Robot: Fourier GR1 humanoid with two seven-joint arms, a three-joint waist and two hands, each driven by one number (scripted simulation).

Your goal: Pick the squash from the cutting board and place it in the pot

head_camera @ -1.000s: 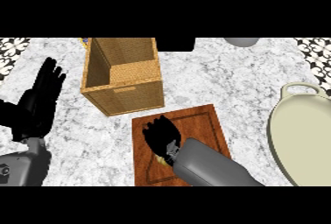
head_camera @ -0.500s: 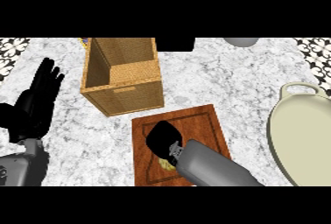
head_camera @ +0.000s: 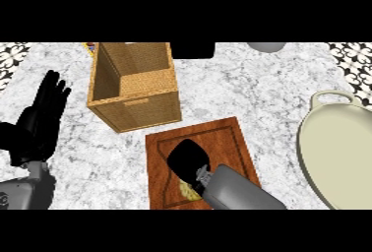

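Observation:
A brown wooden cutting board (head_camera: 232, 135) lies on the marble counter at the lower middle. My right hand (head_camera: 189, 158) is down on it, fingers curled over a yellow squash (head_camera: 187, 190), of which only a small piece shows beside the wrist. The cream pot (head_camera: 335, 150) stands at the right edge, its handle at the top. My left hand (head_camera: 40, 120) rests open at the left, fingers up.
An open wicker basket (head_camera: 134, 86) stands just behind the cutting board. A grey round object (head_camera: 267, 47) and a dark object (head_camera: 196, 49) sit at the counter's far edge. Bare marble lies between the board and the pot.
My right hand has drawn its fingers in from spread to curled over the squash and sunk lower on the board. The left hand has stayed put.

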